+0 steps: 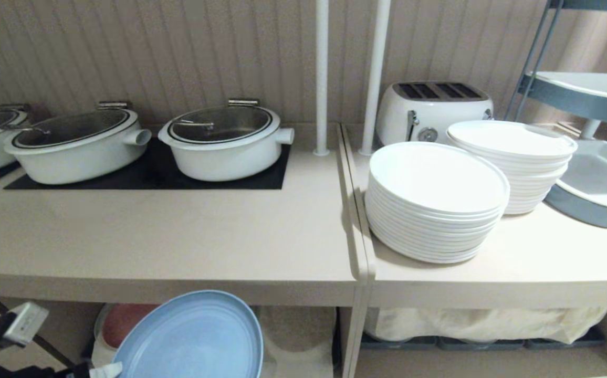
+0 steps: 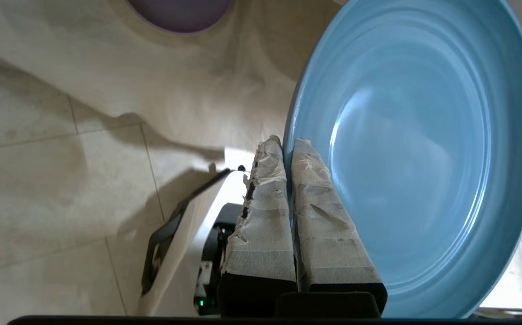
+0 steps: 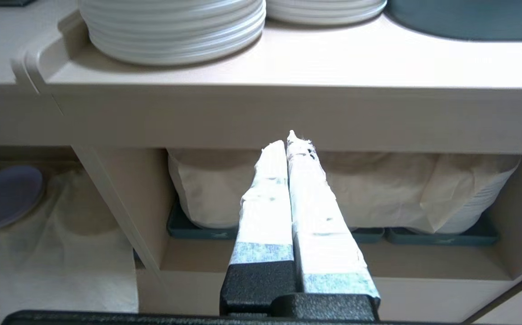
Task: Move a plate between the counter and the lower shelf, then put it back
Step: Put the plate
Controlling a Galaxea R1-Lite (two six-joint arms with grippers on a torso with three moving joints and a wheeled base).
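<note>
I am pinching the rim of the large round light-blue glossy plate (image 2: 419,149) in my left tool (image 2: 288,146), holding it tilted just below the thick front edge of the long beige worktop (image 1: 167,236), in front of the lower shelf (image 1: 295,331) with its wrinkled white cloth. I am judging two risks: the thin rim grip slipping, and the plate's far edge clipping the worktop's front. My right tool (image 3: 290,142), pressed together, is sitting idle.

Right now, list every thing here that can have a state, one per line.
plate: held by its rim, tilted, below the counter edge
left gripper: shut on the plate
right gripper: shut, holding nothing
three pots: lids on
white dinner plates: stacked in two piles
toaster: slots empty
</note>
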